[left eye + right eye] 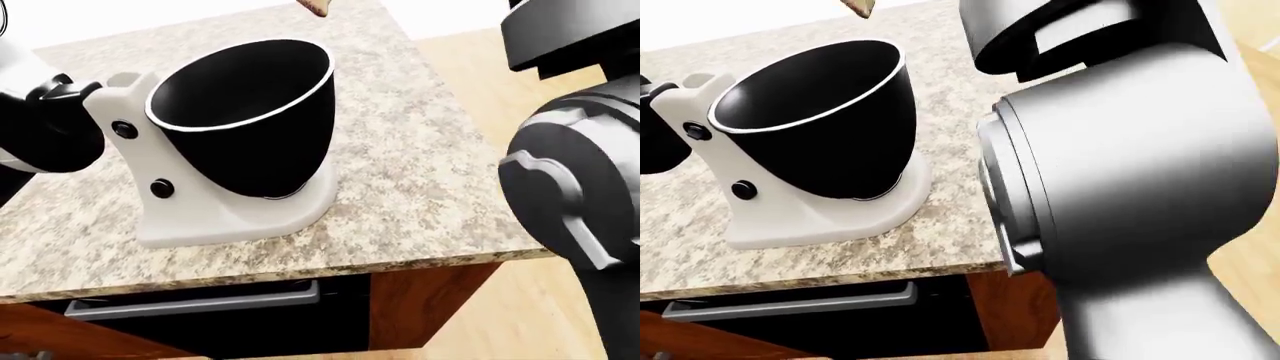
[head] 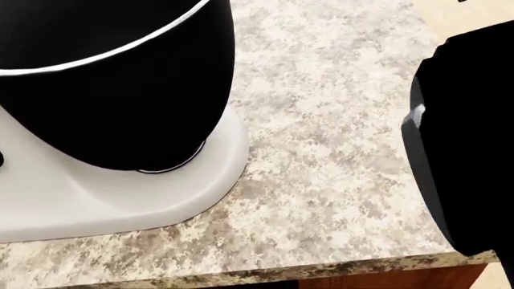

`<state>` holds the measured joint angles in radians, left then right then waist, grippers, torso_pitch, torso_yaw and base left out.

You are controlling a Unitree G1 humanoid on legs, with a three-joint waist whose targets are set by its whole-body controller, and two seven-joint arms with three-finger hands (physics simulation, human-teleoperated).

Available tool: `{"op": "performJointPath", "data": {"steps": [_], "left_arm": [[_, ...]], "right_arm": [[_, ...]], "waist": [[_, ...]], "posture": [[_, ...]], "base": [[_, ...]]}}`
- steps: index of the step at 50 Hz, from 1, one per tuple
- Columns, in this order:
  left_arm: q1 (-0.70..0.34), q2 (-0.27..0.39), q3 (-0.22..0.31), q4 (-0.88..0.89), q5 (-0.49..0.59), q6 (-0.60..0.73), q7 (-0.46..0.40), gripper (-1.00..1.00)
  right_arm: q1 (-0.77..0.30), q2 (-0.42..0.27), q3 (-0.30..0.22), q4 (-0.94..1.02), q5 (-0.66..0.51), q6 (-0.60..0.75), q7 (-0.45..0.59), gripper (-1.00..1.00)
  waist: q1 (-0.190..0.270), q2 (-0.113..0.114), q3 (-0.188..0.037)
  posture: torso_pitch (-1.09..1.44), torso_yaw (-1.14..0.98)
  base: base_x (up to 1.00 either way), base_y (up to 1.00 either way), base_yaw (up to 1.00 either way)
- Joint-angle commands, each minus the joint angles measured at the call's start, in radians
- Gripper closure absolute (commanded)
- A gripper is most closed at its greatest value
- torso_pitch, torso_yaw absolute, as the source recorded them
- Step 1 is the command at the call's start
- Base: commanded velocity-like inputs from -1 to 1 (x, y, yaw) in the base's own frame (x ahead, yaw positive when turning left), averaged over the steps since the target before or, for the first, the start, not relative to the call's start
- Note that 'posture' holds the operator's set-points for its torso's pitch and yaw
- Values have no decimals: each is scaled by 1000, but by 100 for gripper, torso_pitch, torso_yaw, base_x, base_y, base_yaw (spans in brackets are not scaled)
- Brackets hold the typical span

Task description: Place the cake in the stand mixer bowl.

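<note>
1. Speckled granite counter (image 1: 420, 187) over wood cabinets, pale wood floor (image 1: 480, 82) beyond its right edge.
2. Cake (image 1: 318, 6), barely a sliver at the top edge of the left-eye view, above the bowl; orientation unreadable.
3. Stand mixer (image 1: 190, 202) near the counter's near edge, black bowl (image 1: 250, 112) tilted, nothing visible inside.
4. Right arm (image 1: 1120, 187) looms; fingers of either hand unseen, grip unclear.

Black bowl (image 1: 250, 112), white mixer base (image 1: 215, 217), speckled beige granite counter (image 1: 420, 165).

Eye views above mixer (image 1: 225, 142), head view seemingly nearest
</note>
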<state>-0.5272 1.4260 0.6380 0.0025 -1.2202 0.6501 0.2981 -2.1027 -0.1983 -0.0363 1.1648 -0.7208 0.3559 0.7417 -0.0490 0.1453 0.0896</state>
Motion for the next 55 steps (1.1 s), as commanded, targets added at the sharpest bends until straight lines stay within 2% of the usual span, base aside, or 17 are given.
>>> {"op": "performJointPath", "data": {"steps": [1, 9, 26, 49, 52, 53, 55], "left_arm": [[-4, 14, -6, 10, -6, 2, 4, -100], [10, 12, 3, 4, -15, -2, 7, -100], [1, -4, -10, 12, 1, -5, -1, -100], [-20, -39, -36, 8, 31, -3, -8, -100], [-30, -25, -18, 9, 22, 18, -11, -100], [-24, -24, -9, 19, 24, 17, -14, -100], [-10, -33, -4, 27, 33, 11, -24, -100]], "right_arm": [[-35, 5, 5, -51, 21, -1, -20, 93], [-28, 57, 39, -76, 43, 21, -24, 93], [33, 132, 57, -125, 59, 45, -49, 93], [84, 153, 66, -152, 64, 52, -80, 94], [81, 155, 69, -152, 59, 57, -83, 94], [95, 154, 85, -163, 48, 45, -61, 93], [99, 157, 73, -158, 50, 49, -82, 93]], "waist": [[-4, -1, -19], [-1, 1, -20], [1, 6, -24], [0, 6, -26], [1, 7, -27], [1, 8, -28], [0, 8, -27]], "posture": [[0, 0], [0, 0], [0, 0], [0, 0], [0, 0], [0, 0], [0, 0]], "base": [[0, 0, 0], [0, 0, 0], [0, 0, 0], [0, 0, 0], [0, 0, 0], [0, 0, 0], [0, 0, 0]]}}
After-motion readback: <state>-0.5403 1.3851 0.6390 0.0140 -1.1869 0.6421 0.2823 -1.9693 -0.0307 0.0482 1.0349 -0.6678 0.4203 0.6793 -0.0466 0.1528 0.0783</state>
